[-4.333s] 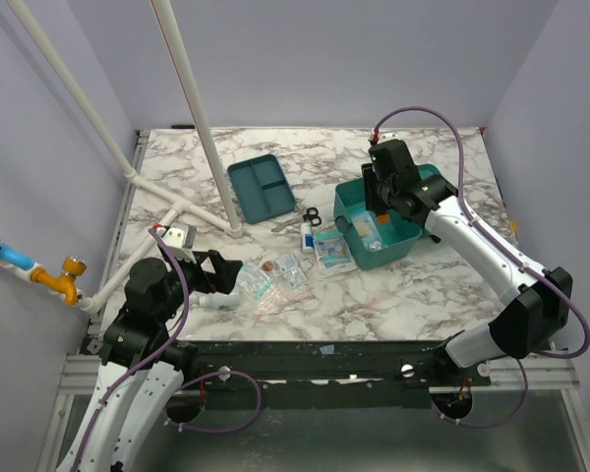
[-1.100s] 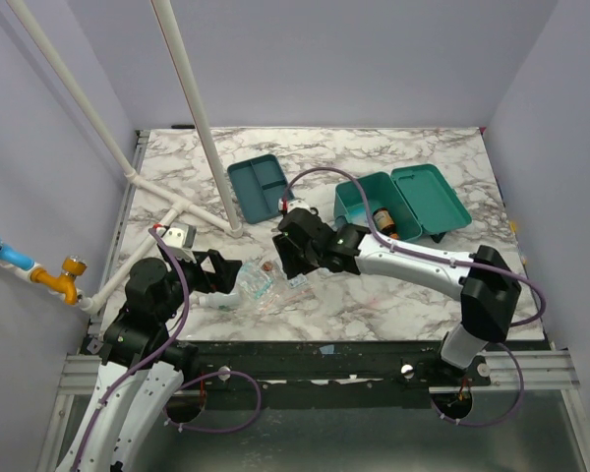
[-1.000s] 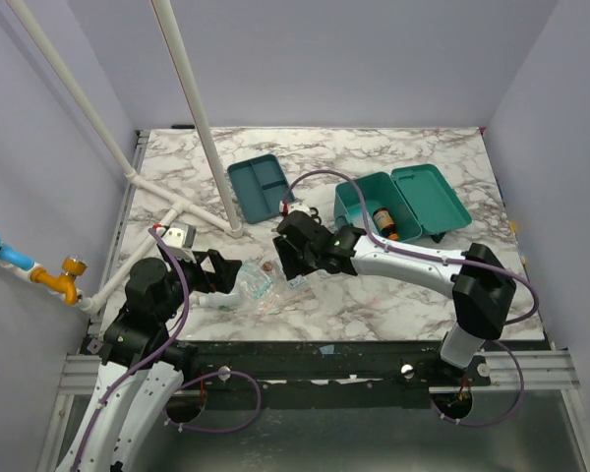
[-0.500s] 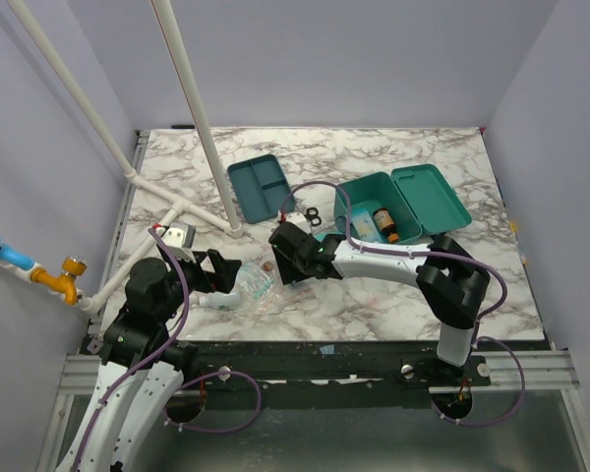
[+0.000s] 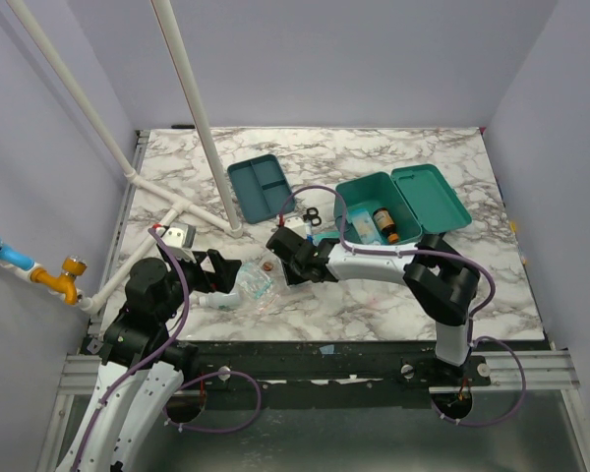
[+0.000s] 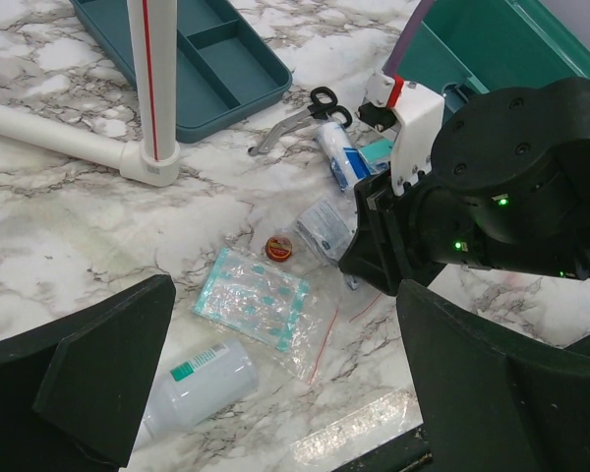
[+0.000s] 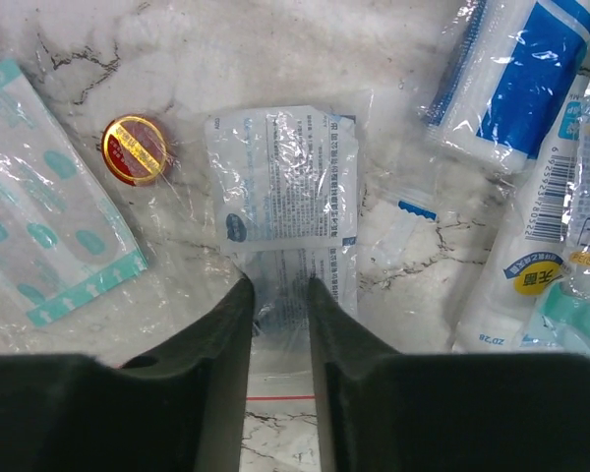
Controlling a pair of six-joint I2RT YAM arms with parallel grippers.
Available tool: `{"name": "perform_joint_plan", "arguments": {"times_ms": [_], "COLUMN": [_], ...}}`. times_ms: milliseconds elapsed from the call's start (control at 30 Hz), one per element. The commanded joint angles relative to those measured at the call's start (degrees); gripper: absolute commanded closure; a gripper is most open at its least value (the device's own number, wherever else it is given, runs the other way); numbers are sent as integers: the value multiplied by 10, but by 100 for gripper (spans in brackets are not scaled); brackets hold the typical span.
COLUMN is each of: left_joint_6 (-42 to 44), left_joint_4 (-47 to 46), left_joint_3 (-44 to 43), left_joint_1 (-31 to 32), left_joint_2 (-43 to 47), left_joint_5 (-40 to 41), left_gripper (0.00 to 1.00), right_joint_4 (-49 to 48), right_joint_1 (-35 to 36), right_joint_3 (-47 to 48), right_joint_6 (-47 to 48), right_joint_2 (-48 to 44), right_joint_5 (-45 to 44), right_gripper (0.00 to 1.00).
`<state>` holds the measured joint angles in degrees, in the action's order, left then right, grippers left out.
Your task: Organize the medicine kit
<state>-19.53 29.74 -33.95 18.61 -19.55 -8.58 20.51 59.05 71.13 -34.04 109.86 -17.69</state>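
Observation:
The medicine kit [image 5: 346,197] is a deep teal box standing open at the right, its lid [image 5: 430,195] laid back, with an amber bottle [image 5: 384,221] inside. My right gripper [image 5: 285,264] is down on the table left of the kit. In the right wrist view its jaws [image 7: 278,290] are closed onto the lower part of a clear printed packet [image 7: 280,187], which bunches between them. My left gripper [image 6: 285,383] hangs open above a white bottle [image 6: 202,383] and a bag of teal plasters [image 6: 251,305], holding nothing.
A red-gold tin [image 7: 136,149] lies left of the packet. Blue-and-white wrapped supplies [image 7: 526,69] lie to its right, and scissors [image 5: 312,216] beyond. A shallow teal divided tray [image 5: 261,187] sits at the back, beside white pipes [image 5: 202,128].
The right arm has moved left from the kit to the loose packets and lowered. Its jaws have narrowed around the clear packet. The left arm has not moved.

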Motion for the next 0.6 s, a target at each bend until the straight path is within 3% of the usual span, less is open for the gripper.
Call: {"name": "perform_joint_plan", "arguments": {"times_ms": [0,200,567], "left_joint_6": [5,5,5], "left_joint_4": [5,4,3], "left_joint_3": [-4,-4,-3], "left_joint_1": [3,3,3], "left_joint_2": [-3,-5,-9], "left_joint_5": [4,3,1], "left_gripper": [2,1,1], "right_joint_4": [2,-3,21], "right_joint_1": [2,2,2], "right_joint_3": [-23,-38,-37], "right_joint_6": [1,12,34], "right_joint_2": [5,-16,-122], "right_joint_5": [-23,-20,4], "right_gripper": [76,99,99]}}
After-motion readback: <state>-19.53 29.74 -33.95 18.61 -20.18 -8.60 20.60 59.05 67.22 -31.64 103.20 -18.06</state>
